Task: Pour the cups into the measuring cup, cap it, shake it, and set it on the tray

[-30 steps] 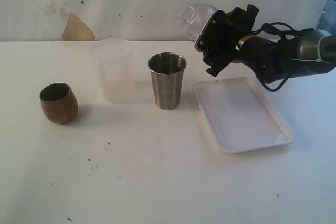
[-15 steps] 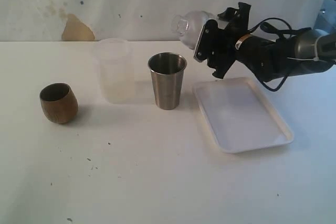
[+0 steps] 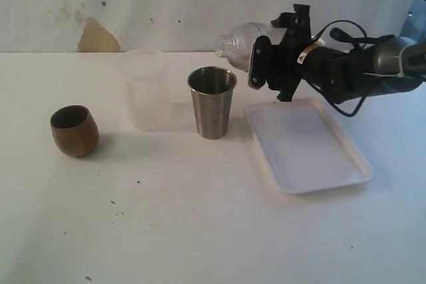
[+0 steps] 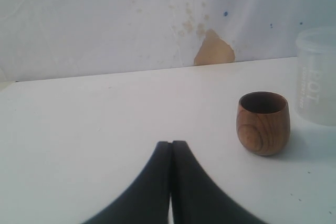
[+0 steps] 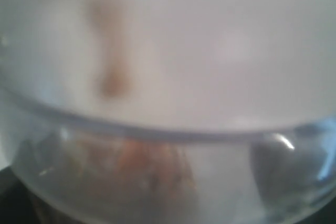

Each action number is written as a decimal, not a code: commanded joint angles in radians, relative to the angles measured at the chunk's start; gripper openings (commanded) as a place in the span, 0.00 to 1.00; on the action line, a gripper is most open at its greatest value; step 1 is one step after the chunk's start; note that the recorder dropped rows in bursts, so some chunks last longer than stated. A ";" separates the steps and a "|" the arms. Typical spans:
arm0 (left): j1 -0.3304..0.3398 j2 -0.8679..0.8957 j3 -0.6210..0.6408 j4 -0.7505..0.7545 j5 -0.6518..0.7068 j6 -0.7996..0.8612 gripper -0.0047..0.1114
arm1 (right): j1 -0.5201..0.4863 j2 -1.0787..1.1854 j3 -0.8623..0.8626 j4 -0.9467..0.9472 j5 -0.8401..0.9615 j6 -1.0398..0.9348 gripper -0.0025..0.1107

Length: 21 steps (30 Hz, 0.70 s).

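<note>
Wooden cup (image 3: 74, 130), steel tumbler (image 3: 212, 102): two; left jaws together, right jaws seemingly clamping bottle (image 3: 238, 36).

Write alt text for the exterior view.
The right claw holds a clear plastic bottle in the air near a steel tumbler and a white tray. Left of the tumbler, a translucent plastic cup and a wooden cup stand on the table.

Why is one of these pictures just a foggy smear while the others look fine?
Right wrist view: the clear plastic bottle sits very close to the lens, so all is out of focus; left wrist view: the small brown wooden cup is crisp, only the near black fingers go soft; exterior view: sharp, even light, faint shadows.
</note>
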 commanded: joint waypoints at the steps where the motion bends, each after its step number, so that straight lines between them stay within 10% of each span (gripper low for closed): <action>1: 0.001 -0.005 0.006 0.007 -0.013 -0.001 0.04 | -0.009 -0.016 -0.015 0.001 -0.059 -0.072 0.02; 21: 0.001 -0.005 0.006 0.007 -0.013 -0.001 0.04 | -0.009 -0.016 -0.015 -0.004 -0.086 -0.223 0.02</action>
